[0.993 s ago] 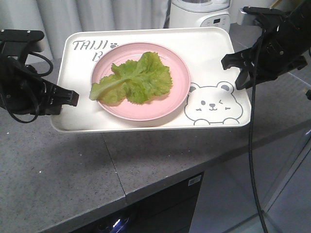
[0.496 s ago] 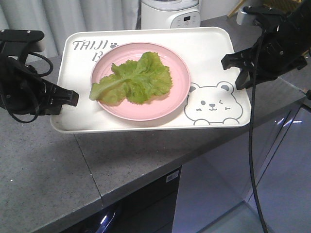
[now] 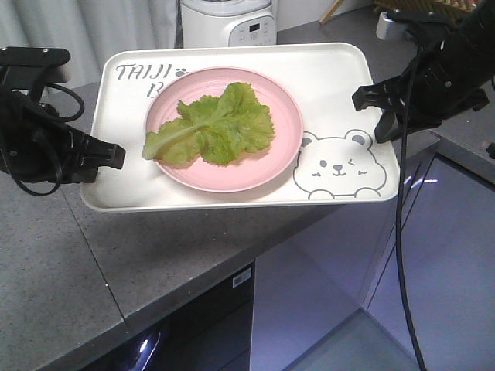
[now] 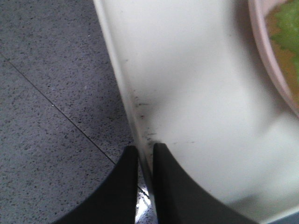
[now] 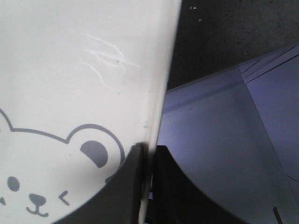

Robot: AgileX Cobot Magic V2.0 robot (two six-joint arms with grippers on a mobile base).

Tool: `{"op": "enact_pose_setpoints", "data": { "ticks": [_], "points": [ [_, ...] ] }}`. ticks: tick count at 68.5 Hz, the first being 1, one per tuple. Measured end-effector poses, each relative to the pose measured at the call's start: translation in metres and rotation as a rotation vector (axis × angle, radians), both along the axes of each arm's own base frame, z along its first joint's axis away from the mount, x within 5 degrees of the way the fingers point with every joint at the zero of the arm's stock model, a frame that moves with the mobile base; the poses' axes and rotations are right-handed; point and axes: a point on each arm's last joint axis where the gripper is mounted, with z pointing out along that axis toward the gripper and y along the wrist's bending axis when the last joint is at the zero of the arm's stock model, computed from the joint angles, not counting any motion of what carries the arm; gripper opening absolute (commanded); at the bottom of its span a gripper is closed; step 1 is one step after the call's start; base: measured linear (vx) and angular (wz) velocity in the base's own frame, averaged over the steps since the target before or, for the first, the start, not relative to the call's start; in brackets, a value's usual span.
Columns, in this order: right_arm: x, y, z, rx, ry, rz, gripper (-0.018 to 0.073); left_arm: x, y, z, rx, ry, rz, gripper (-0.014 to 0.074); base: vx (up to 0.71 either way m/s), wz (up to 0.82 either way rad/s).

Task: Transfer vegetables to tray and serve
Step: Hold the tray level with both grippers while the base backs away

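The cream tray [image 3: 325, 85] with its bear drawing hangs in the air above the grey counter, held by both arms. On it sits a round pink plate [image 3: 282, 147] carrying the light-green vegetables [image 3: 213, 127]. My left gripper [image 3: 108, 158] is shut on the tray's left rim [image 4: 124, 88], one finger each side of the edge. My right gripper [image 3: 379, 104] is shut on the tray's right rim [image 5: 166, 74], next to the bear's ear. The plate's edge and a bit of leaf show at the top right of the left wrist view.
A speckled grey counter [image 3: 116, 255] lies below the tray, its front edge running diagonally. A white appliance [image 3: 228, 19] stands behind the tray. To the right the counter drops to a pale purple cabinet front and floor [image 3: 433, 255].
The background has slid left: the white appliance and counter edge shifted leftward behind the tray. Tray, plate and both grippers keep the same place in the picture.
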Motion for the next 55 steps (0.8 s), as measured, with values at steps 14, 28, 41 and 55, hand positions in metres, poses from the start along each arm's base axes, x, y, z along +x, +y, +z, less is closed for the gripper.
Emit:
{"op": "enact_pose_setpoints", "data": {
  "ticks": [14,28,41,55],
  "points": [
    [0.0000,0.0000,0.0000,0.000,0.000,0.000,-0.0006,0.0000,0.0000,0.0000,0.000,0.000,0.000,-0.0006,-0.01,-0.18],
    [0.0000,0.0000,0.0000,0.000,0.000,0.000,-0.0006,0.0000,0.0000,0.0000,0.000,0.000,0.000,-0.0006,-0.01,-0.19],
    [0.0000,0.0000,0.0000,0.000,0.000,0.000,-0.0006,0.0000,0.0000,0.0000,0.000,0.000,0.000,-0.0006,-0.01,-0.21],
    [0.0000,0.0000,0.0000,0.000,0.000,0.000,-0.0006,0.0000,0.0000,0.0000,0.000,0.000,0.000,-0.0006,-0.01,-0.25]
  ]
}}
